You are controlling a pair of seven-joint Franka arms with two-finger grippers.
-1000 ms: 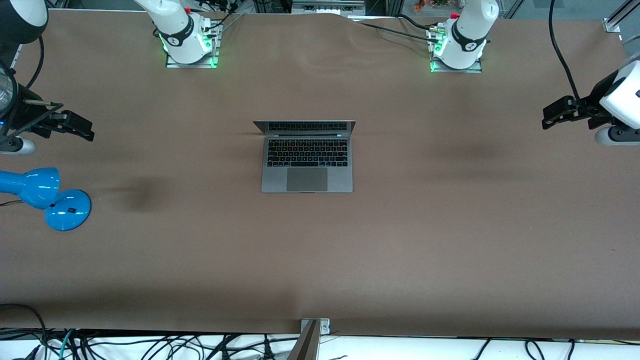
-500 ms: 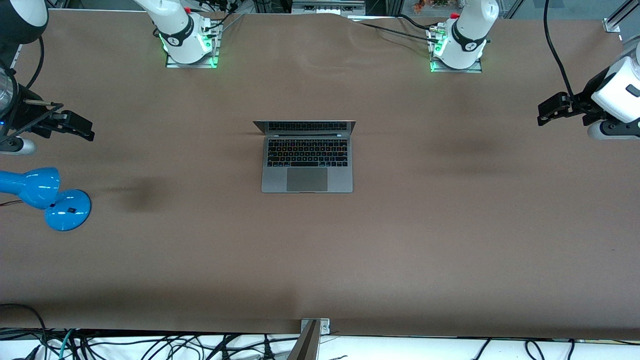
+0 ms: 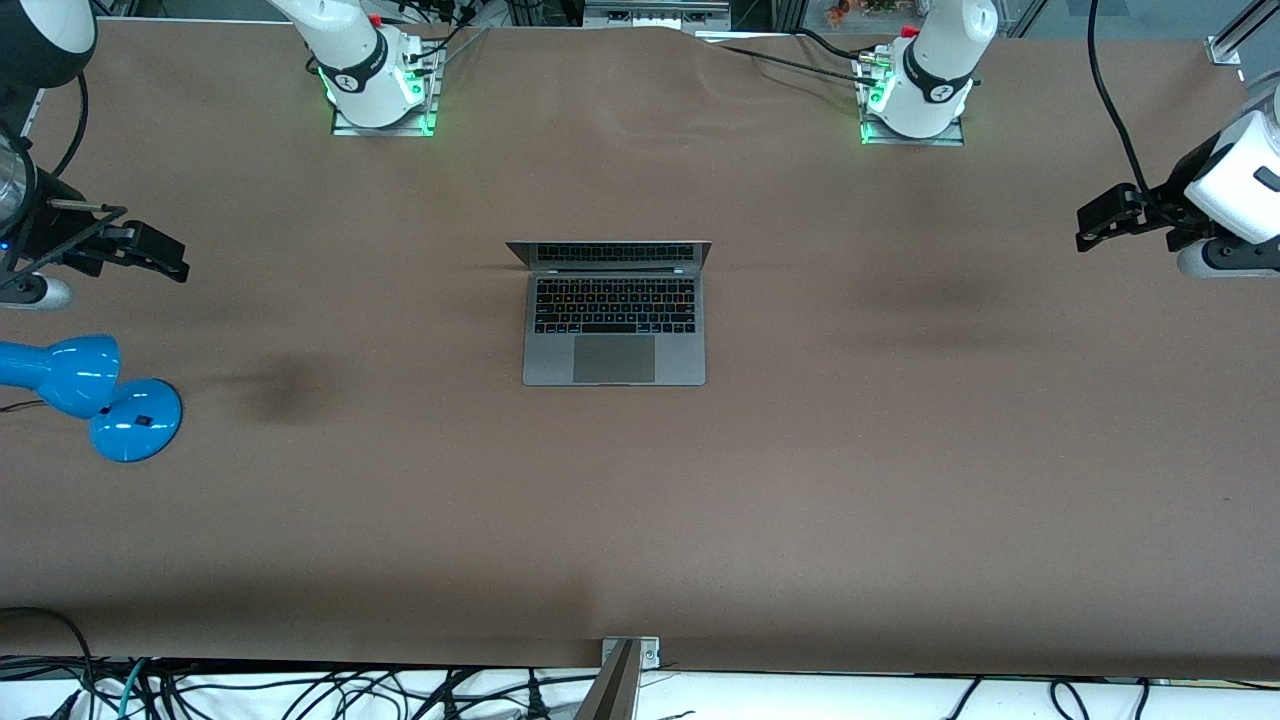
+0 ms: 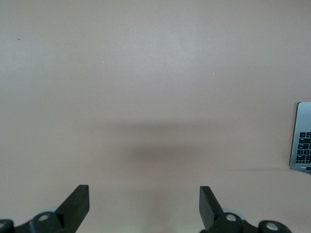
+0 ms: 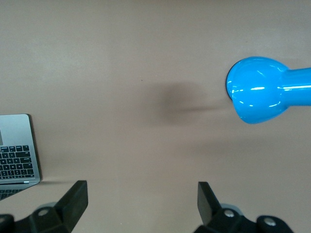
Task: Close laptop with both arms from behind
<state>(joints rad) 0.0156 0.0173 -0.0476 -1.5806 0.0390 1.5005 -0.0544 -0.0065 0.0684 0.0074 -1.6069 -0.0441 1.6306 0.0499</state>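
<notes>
The laptop [image 3: 614, 313] sits open at the middle of the table [image 3: 900, 480], its lid tilted up on the side toward the robot bases and its keyboard and trackpad facing the front camera.

The left gripper [image 3: 1100, 225] hangs in the air over bare table at the left arm's end, well apart from the laptop. The front view shows only its dark outline, but the left wrist view shows its two fingers [image 4: 75, 204] spread wide with nothing between them, and just a corner of the laptop [image 4: 304, 137] at the picture's edge.

The right gripper [image 3: 155, 255] hangs over the table at the right arm's end, also well apart from the laptop. Its wrist view shows the fingers [image 5: 73, 201] wide open and empty, a corner of the laptop [image 5: 17, 145], and the head of a blue desk lamp [image 5: 257, 90]. Only the front view shows the lamp's round base [image 3: 135, 418] resting on the table, nearer the front camera than the right gripper.
</notes>
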